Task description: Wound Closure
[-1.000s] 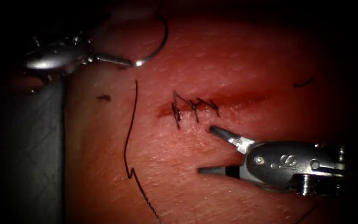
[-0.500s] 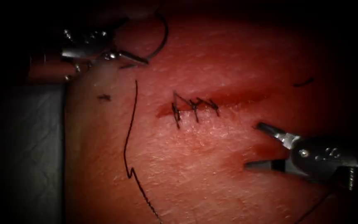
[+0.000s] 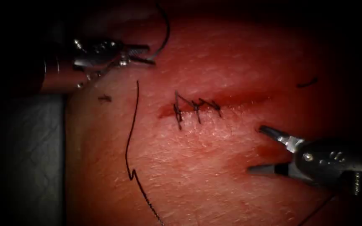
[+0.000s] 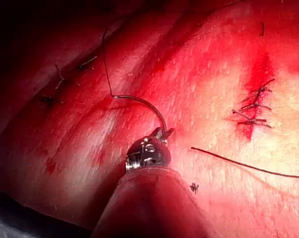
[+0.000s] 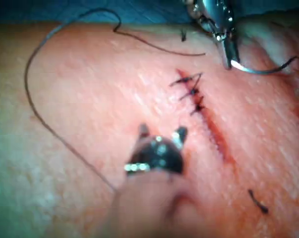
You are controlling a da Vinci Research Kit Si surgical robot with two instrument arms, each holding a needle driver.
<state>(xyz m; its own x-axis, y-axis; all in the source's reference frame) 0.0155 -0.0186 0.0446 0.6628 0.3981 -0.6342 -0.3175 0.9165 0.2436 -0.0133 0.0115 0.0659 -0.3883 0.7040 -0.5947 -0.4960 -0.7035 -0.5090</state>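
Since a second ago: right claw (image 3: pixel 259 150) drawn back from just under the stitches (image 3: pixel 195 108) toward the picture's right, now well clear of the closed part of the cut (image 3: pixel 231 99); left claw (image 3: pixel 147 54) rolled about its shaft and shifted a little to the right along the needle (image 3: pixel 164 31), its arc staying nearly in place. Over the last half second, hardly any shift on the right.

Meaning, as a judgement: needle free of the tissue (image 3: pixel 214 175), no bite in hand, right-hand stretch of the cut left unstitched.

Left claw: jaws parted around the needle at one end of its curve, arc rising away from the tips, above and left of the cut; thread (image 4: pixel 106 59) running off the far end in the left wrist view. Shaft entering from the picture's left, lying low over the tissue edge.

Right claw: spread wide, gripping nothing, hovering below and right of the stitches, shaft entering from the right.

Loose thread (image 3: pixel 130 138) lying on the tissue left of the cut
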